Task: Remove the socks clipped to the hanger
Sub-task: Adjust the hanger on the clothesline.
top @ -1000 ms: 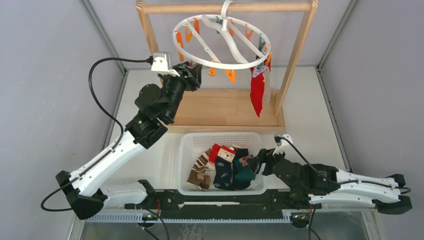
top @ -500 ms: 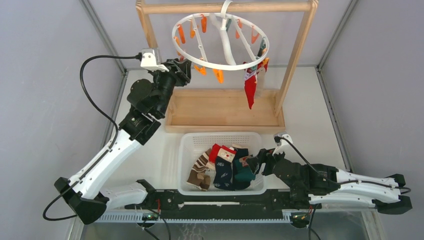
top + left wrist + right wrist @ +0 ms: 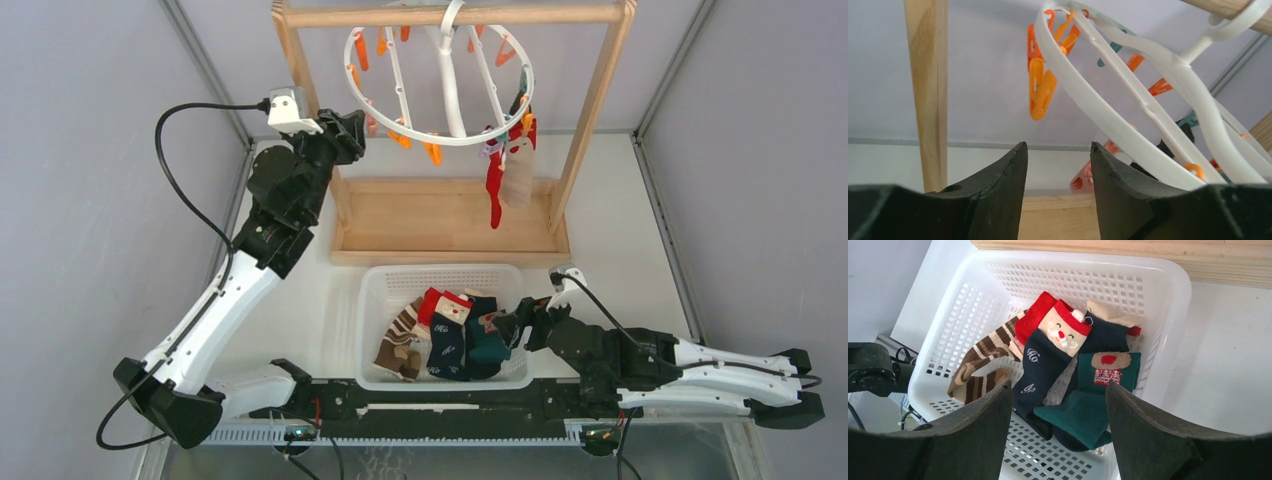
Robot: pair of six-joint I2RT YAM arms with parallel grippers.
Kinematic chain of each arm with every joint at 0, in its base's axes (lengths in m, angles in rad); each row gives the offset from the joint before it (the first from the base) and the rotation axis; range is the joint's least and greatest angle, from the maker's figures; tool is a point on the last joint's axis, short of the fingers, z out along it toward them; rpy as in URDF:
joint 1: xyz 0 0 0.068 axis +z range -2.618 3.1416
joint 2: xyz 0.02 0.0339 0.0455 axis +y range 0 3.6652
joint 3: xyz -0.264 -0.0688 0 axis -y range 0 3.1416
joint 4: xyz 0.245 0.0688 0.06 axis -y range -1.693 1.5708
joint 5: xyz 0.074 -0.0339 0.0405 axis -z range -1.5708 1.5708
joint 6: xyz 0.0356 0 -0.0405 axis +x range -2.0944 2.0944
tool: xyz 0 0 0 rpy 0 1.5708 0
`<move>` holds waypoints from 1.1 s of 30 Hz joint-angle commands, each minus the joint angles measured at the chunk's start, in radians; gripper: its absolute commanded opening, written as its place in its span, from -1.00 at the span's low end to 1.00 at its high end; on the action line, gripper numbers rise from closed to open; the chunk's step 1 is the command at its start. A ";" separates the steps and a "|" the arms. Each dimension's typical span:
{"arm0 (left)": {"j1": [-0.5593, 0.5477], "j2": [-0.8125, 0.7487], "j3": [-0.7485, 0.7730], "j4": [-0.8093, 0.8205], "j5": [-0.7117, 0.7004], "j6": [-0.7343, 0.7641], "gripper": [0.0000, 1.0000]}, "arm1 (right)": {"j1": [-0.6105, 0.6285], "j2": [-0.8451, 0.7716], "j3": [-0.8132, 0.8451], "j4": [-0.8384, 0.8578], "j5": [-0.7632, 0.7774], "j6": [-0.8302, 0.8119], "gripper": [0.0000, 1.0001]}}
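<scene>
**Top external view.** The round white hanger hung tilted by its hook from the top bar of the wooden rack. Two socks were clipped at its right side, one red sock and one pale sock, touching each other. A dark shape above them at the ring could not be identified. The left gripper stood at the ring's left side, just beside the rack's left post and well apart from both hanging socks. The right gripper lay at the right rim of the white basket.

**Left wrist view.** The jaws stood partly parted with nothing between them. At least five orange clips could be counted along the ring.

**Right wrist view.** The jaws stood wide and empty over the basket. It held at least five freed socks: one brown-and-cream striped (possibly a pair), one red, two navy and one dark green.

**Likely hazards.** The hanger hung freely, so a pull on a sock would probably swing it or lift its hook off the bar. A reach across the ring might snag a spoke or a clip rather than fabric. The left gripper's closeness to the post risked a knock against the rack.
</scene>
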 commanded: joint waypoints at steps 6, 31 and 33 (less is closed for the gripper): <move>0.093 0.045 0.084 -0.020 0.094 -0.051 0.07 | 0.010 -0.013 0.016 -0.002 0.009 -0.014 0.49; 0.128 -0.011 0.043 -0.032 0.128 -0.056 0.44 | -0.674 0.084 0.234 0.310 -0.342 -0.482 0.71; 0.128 -0.023 0.032 -0.032 0.126 -0.053 0.53 | -0.772 0.118 0.234 0.349 -0.452 -0.490 0.72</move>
